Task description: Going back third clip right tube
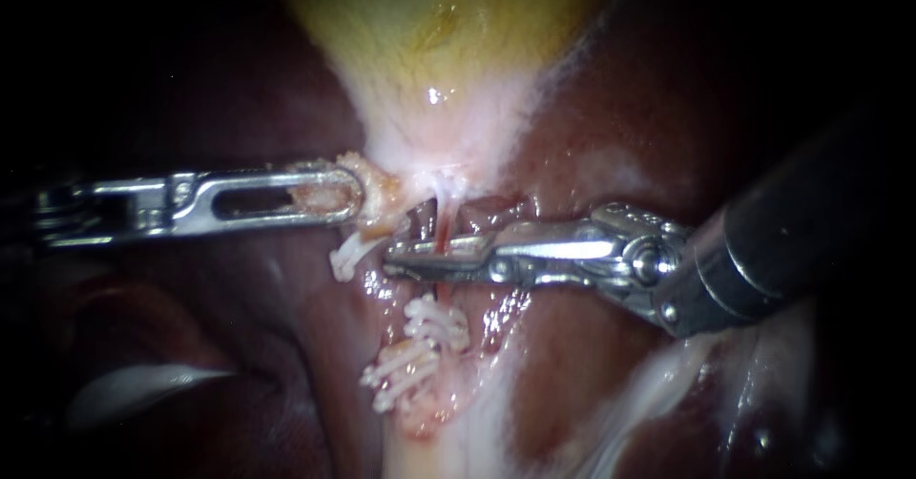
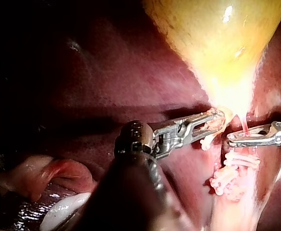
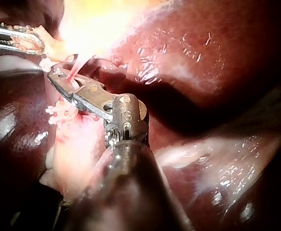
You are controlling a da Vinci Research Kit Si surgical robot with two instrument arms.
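The neck of the gallbladder (image 1: 429,31) is gripped in the end effector of the left instrument (image 1: 358,197); at its four o'clock, the tube (image 1: 442,217) is seemingly straddled by the right instrument (image 1: 420,258), end effector open.

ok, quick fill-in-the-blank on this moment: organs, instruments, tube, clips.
1. The yellow-green gallbladder lies against the dark red ____.
2. The silver slotted left instrument has its jaws ____ on pale tissue.
3. The thin tube crossing the tip of the silver right instrument is ____.
4. The ridged clips clustered below that tip are ____.
Missing words: liver; shut; red; white.
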